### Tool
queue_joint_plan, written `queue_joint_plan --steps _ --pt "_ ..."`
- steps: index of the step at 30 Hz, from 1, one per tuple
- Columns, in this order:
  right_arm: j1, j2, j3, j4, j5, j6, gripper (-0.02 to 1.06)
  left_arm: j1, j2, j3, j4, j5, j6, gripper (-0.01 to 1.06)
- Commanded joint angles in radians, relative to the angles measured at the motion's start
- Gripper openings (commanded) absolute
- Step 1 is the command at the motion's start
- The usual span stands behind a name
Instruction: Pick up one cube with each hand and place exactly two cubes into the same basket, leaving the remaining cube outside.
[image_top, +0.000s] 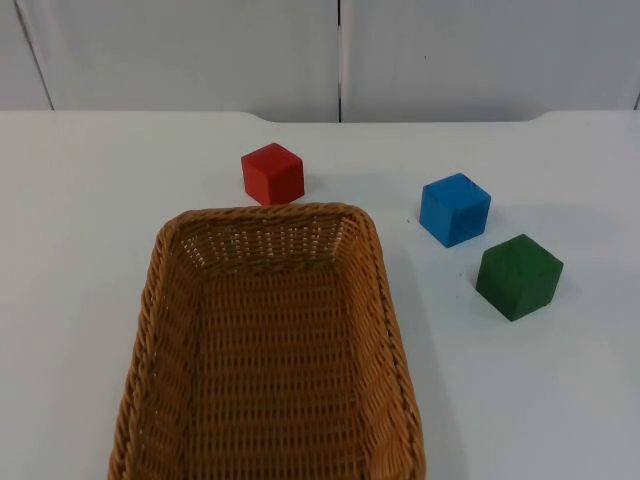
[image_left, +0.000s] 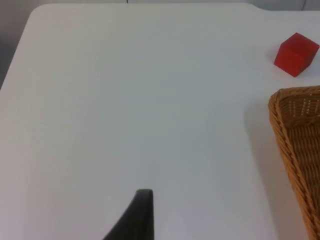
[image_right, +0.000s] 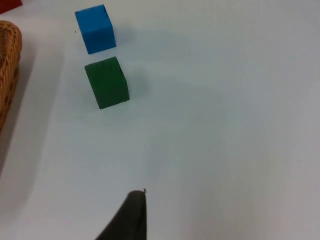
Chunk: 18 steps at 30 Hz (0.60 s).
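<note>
On the white worktop (image_top: 80, 200) the red cube (image_top: 272, 173) sits just behind the wicker basket (image_top: 150, 330), well ahead of the left tool (image_left: 137, 215), while the blue cube (image_top: 454, 208) and green cube (image_top: 518, 276) lie ahead of the right tool (image_right: 131, 217), whose state I cannot tell for either.

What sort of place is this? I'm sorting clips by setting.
Probably a lab test bench, not a home: a bare white table top ending at a grey partition wall, with just a wicker basket and red, blue and green cubes.
</note>
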<state>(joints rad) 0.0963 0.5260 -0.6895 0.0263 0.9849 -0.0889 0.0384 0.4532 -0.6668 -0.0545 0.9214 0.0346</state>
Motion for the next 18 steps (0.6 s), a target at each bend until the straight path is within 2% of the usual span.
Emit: queue_joint_plan --steps 1,10,18 --pt "-0.004 0.039 -0.03 0.001 -0.012 -0.008 1.05 0.002 0.036 -0.023 -0.012 -0.025 0.014 1.05" --pt "-0.004 0.171 -0.119 0.001 -0.016 -0.008 1.05 0.002 0.179 -0.098 -0.014 -0.052 0.016 1.05" --pt "-0.004 0.246 -0.121 0.001 -0.055 -0.008 1.05 0.002 0.287 -0.164 -0.014 -0.057 0.021 1.05"
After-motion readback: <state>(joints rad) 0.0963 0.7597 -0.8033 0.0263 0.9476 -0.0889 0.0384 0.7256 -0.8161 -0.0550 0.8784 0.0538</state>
